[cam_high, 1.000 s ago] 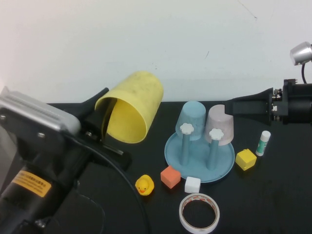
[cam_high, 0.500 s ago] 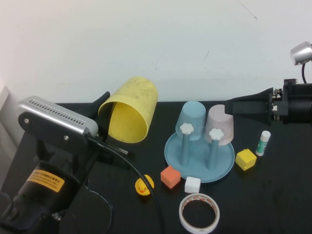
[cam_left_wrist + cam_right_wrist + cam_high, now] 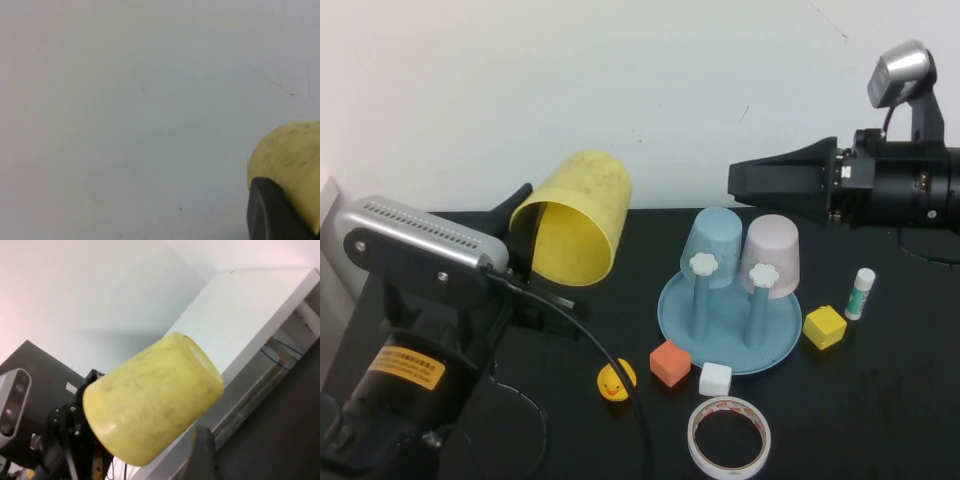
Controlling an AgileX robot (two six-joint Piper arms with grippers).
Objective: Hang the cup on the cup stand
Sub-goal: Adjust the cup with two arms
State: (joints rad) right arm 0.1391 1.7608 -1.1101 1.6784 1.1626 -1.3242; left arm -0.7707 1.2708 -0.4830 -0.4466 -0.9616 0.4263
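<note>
The left gripper [image 3: 525, 240] is partly hidden behind its own wrist camera, jaws clamping the cup's rim, held tilted aloft. The right gripper [image 3: 740, 180] points leftward above the cup stand [image 3: 728, 325], jaws apart.

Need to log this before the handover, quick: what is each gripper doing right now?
Left gripper: shut on the yellow cup, held above the table.
Right gripper: open, empty, raised above the cup stand.

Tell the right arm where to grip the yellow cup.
Grip the cup across its closed end, from its right side: that end points toward the open right gripper, while the left gripper, shut, pinches the rim at the open mouth.
</note>
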